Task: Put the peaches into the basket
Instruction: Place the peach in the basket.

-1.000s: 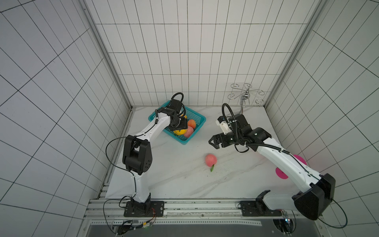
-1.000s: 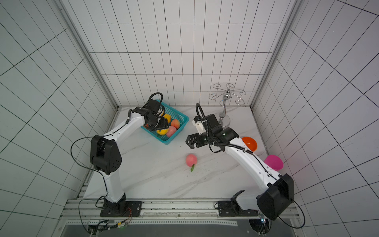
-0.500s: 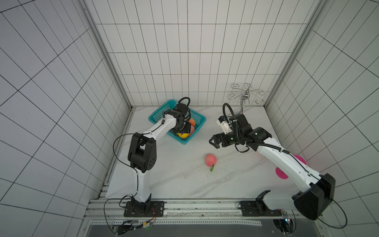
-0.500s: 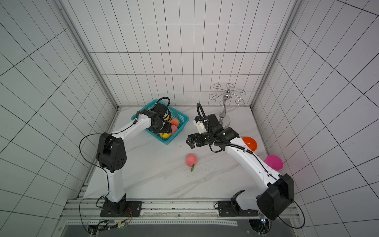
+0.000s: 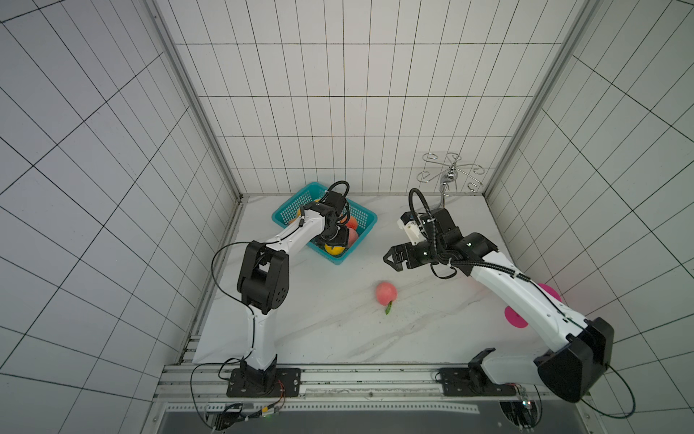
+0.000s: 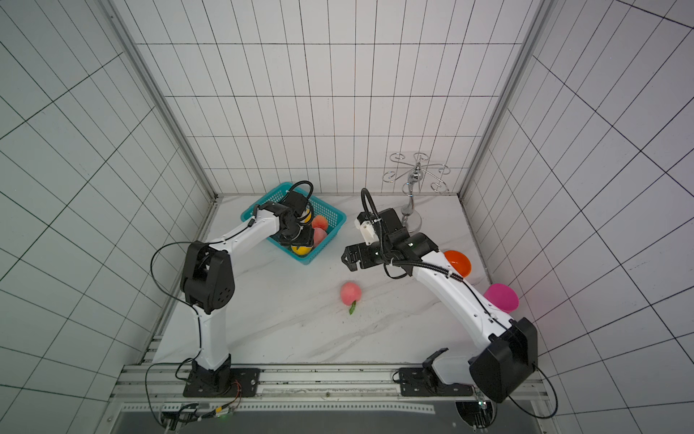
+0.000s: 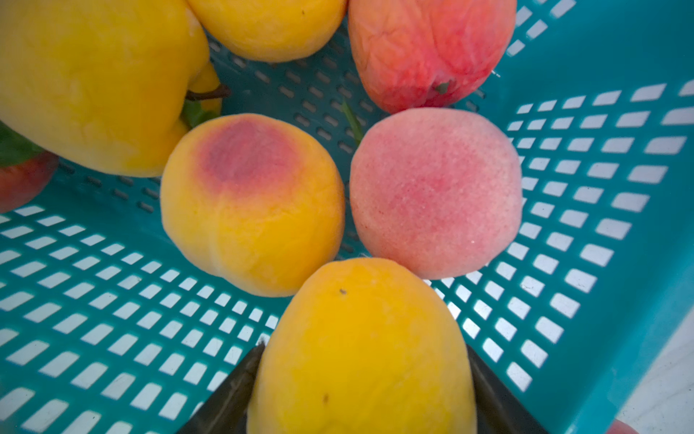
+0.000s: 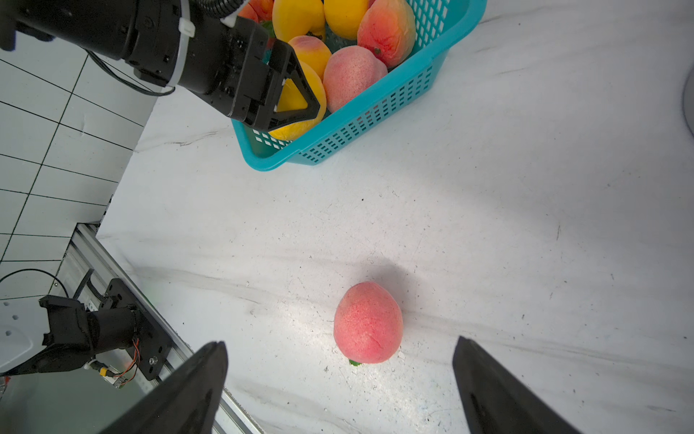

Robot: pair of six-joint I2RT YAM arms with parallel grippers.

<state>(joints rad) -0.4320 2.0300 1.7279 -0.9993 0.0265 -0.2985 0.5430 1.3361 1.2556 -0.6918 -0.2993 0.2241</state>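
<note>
The teal basket (image 5: 289, 215) (image 6: 332, 215) stands at the back left of the table with several peaches in it, among them a yellow one with a red blush (image 7: 251, 203) and a pink one (image 7: 435, 191). My left gripper (image 5: 334, 240) (image 6: 300, 240) (image 7: 365, 347) is shut on a yellow peach (image 7: 360, 357) (image 8: 291, 131), low over the basket's near corner (image 8: 375, 124). A loose pink peach (image 5: 386, 293) (image 6: 351, 293) (image 8: 368, 323) lies on the marble mid-table. My right gripper (image 5: 388, 259) (image 6: 344, 259) (image 8: 340, 342) hovers open above and behind it, holding nothing.
An orange bowl (image 6: 458, 263) and a pink bowl (image 6: 501, 297) (image 5: 514, 315) sit at the right edge beside my right arm. A metal wire stand (image 5: 448, 176) (image 6: 413, 176) rises at the back right. Tiled walls close three sides.
My left gripper has come down a little over the basket. The right arm and the loose pink peach have stayed put.
</note>
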